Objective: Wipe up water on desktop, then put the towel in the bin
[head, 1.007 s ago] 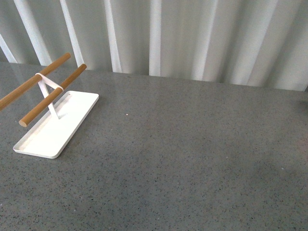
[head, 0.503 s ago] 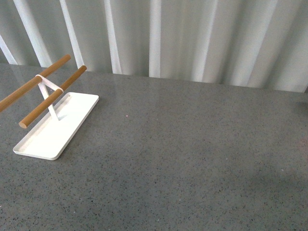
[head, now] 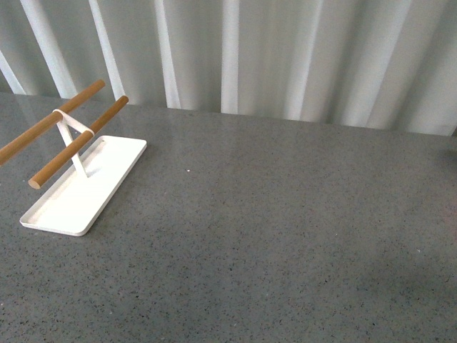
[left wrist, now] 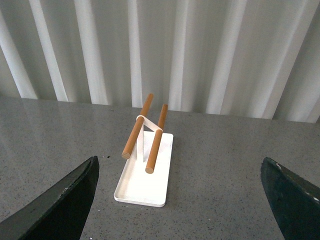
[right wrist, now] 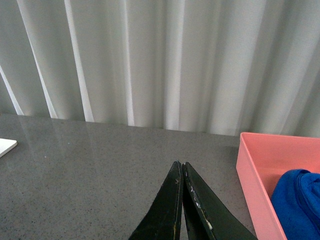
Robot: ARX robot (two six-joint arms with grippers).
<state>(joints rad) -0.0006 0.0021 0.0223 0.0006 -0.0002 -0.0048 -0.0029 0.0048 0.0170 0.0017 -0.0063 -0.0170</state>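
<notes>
A: Towel position?
B: Blue towel lies inside the pink bin, off the grey surface.
A: Fingers?
B: Right gripper: fingers pressed together, empty. Left gripper: fingers spread wide, empty, facing the white rack.

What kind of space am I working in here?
Probably a staged test bench, not a lived-in room: a bare speckled desktop, a pleated white curtain as backdrop, and props only, a two-bar wooden rack and a pink bin.

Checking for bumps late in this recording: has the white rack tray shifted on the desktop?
No. The white rack tray keeps its place on the desktop, same distance from the curtain.
</notes>
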